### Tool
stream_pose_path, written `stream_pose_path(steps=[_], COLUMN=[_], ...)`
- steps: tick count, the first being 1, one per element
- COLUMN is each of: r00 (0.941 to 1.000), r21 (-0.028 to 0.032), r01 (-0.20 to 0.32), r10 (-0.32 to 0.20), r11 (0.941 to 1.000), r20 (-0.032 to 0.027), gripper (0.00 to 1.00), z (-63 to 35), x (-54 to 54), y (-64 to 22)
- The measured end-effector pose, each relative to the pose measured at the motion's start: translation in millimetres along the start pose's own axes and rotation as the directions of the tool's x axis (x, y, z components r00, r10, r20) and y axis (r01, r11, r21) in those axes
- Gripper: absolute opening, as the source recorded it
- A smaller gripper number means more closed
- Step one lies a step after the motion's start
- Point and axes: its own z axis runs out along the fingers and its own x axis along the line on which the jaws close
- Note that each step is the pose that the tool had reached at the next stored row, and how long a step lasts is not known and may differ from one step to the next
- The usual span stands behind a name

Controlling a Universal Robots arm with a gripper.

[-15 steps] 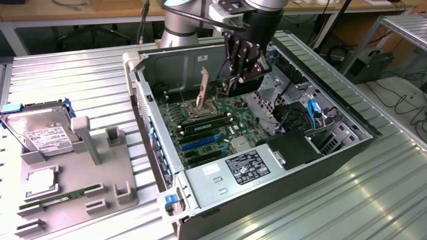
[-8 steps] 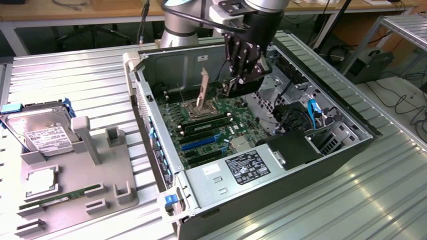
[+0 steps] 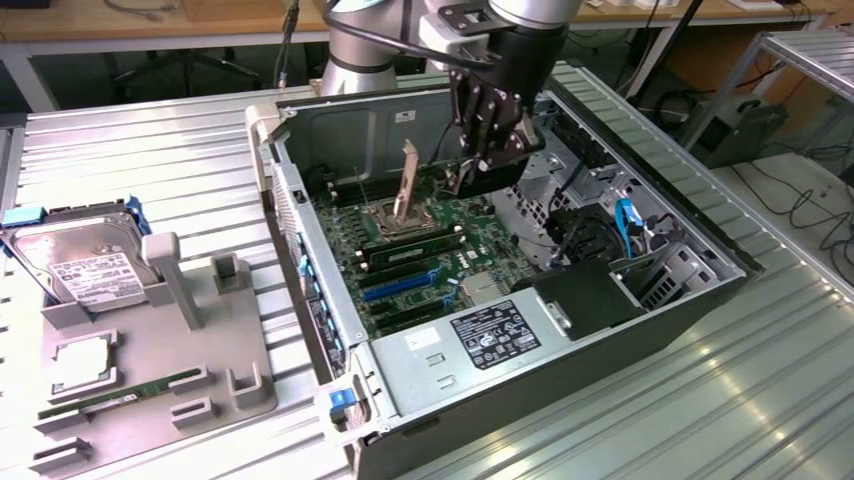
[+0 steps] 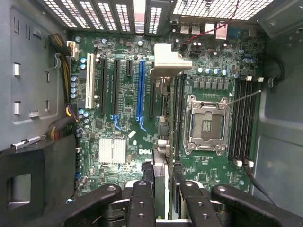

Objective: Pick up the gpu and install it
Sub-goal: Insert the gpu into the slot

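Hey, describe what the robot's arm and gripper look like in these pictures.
The arm is built of round silver-grey tube segments, with a pale blue ring at one joint. The gripper is black, with chunky jointed fingers made of linked plates held by visible screws. A thin dark cable runs down beside the arm.

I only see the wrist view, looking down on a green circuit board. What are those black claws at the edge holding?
Observer: The end effector grips the gpu on edge. It appears to hang above the board, inside an open computer case lying on its side.
Operator: Anything outside the case?
Observer: A grey holder beside it, at the exterior view's left, carries a hard drive.
Operator: Just that?
Observer: A slim green RAM stick lies there too.
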Motion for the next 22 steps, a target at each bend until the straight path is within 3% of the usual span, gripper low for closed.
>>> stream_pose_path(steps=[22], r00=[1.0], r21=[-0.0001], r01=[0.0], r10=[0.0], r11=[1.0], r20=[-0.0001], gripper=[0.26], z=[3.3], x=[6.0], y=[0.8])
